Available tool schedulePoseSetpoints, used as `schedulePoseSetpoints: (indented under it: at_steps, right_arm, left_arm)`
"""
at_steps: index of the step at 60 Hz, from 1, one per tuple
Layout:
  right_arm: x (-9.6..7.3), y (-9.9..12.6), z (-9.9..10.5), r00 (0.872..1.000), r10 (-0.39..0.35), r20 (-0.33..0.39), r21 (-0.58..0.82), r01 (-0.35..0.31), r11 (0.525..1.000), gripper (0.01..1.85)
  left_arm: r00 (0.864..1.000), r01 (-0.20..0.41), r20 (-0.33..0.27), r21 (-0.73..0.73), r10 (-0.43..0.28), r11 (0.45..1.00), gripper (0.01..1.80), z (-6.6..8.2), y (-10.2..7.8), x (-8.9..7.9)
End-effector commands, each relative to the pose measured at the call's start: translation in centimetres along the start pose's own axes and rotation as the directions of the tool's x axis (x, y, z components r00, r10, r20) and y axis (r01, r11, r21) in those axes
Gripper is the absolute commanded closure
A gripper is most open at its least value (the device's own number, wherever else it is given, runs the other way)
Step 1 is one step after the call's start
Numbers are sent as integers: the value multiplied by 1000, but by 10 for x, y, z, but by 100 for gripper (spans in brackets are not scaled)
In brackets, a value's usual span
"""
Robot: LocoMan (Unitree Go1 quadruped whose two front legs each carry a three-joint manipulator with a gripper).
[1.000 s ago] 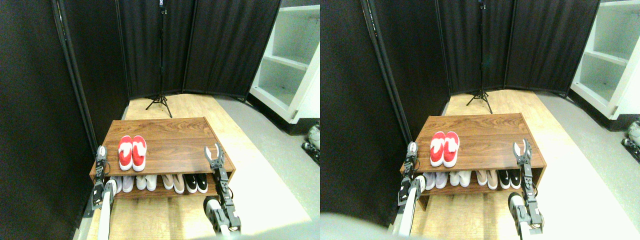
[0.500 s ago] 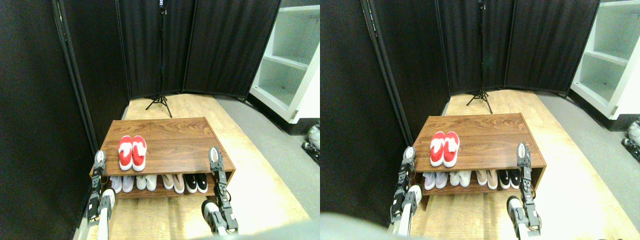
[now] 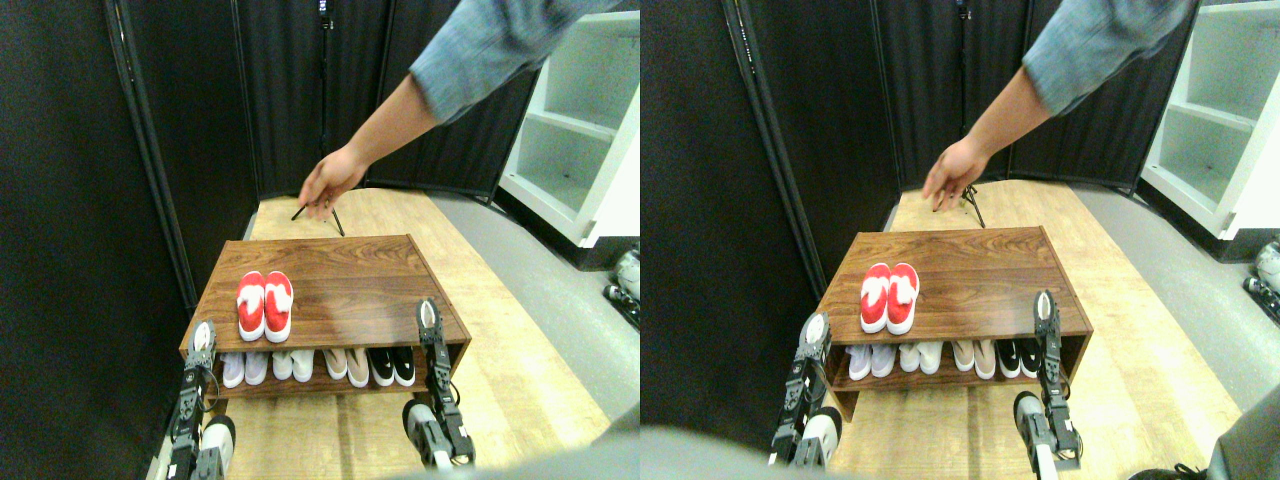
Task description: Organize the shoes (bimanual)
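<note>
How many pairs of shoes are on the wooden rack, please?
5 pairs. The red shoes stand on top of the rack, near its left side. On the lower shelf, from left: pale pair, white pair, beige pair, black pair. More may be hidden.

L claw (image 3: 203, 333) & R claw (image 3: 428, 315) upright, apart, holding nothing.

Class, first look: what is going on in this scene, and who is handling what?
Nobody is handling anything at this instant. The red shoes sit side by side on top of the wooden shoe rack, towards its left side. The left gripper and right gripper are at the rack's front corners, apart from the shoes. A person's hand reaches in above the far edge of the rack, touching nothing. Other pairs line the lower shelf.
</note>
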Motion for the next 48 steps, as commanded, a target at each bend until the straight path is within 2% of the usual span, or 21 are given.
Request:
schedulePoseSetpoints:
  at_steps: [1,10,14,21,29,48]
  right_arm:
    - [0,12,8,1000,12,4,65,-12,998,185]
    - [1,14,12,999,-29,-14,121,31,992,185]
    - [1,14,13,996,-87,-18,156,89,984,185]
    - [2,15,14,996,-91,-27,174,94,980,185]
    - [3,17,17,993,-76,-90,225,95,970,185]
    - [5,18,17,987,-106,-118,233,131,964,185]
  left_arm:
    - [998,61,-20,21,-60,998,180,-4,-7,-5]
    - [999,45,-24,-7,-45,999,180,-9,-2,-13]
    - [999,40,-24,-3,-40,999,180,-11,-1,-14]
    - [999,39,-30,4,-39,999,180,-12,-1,-14]
    - [997,59,-44,19,-58,998,180,-13,-3,-12]
    - [996,73,-60,20,-72,997,180,-13,-6,-4]
